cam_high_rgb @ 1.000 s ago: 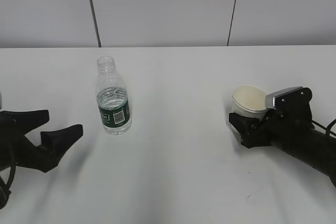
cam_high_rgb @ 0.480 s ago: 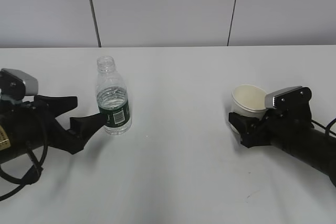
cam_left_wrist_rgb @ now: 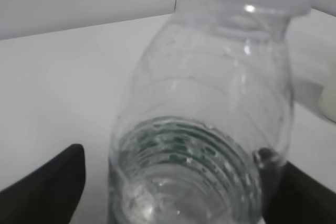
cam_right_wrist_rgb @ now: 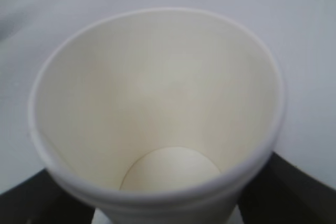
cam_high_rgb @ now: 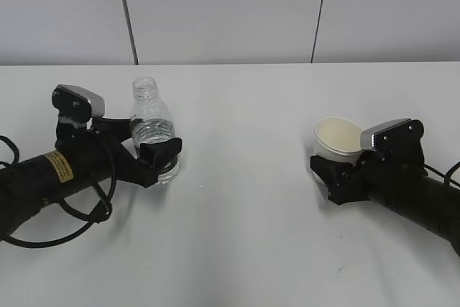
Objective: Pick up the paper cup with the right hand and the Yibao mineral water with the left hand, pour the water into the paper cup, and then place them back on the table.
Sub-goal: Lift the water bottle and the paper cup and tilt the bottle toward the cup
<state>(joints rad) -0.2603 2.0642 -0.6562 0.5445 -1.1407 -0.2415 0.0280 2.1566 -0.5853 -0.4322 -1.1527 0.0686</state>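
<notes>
The Yibao mineral water (cam_high_rgb: 153,116), a capless clear bottle with a dark green label, stands upright on the white table (cam_high_rgb: 244,213) at the left, with water (cam_left_wrist_rgb: 178,182) in its lower part. My left gripper (cam_high_rgb: 152,143) is open with one finger on each side of the bottle. In the left wrist view (cam_left_wrist_rgb: 173,187) the right finger touches the bottle (cam_left_wrist_rgb: 210,93) and a gap shows at the left finger. My right gripper (cam_high_rgb: 336,157) is shut on the empty paper cup (cam_high_rgb: 339,136) at the right. The cup (cam_right_wrist_rgb: 157,93) fills the right wrist view, with black fingers (cam_right_wrist_rgb: 294,187) at both lower corners.
A grey panelled wall (cam_high_rgb: 230,12) stands behind the table's far edge. White tabletop lies between the bottle and the cup. The left arm's black cables (cam_high_rgb: 50,224) loop on the table at the lower left.
My left gripper has moved right and forward from the left edge until its fingers straddle the bottle. My right gripper and the cup have shifted slightly left.
</notes>
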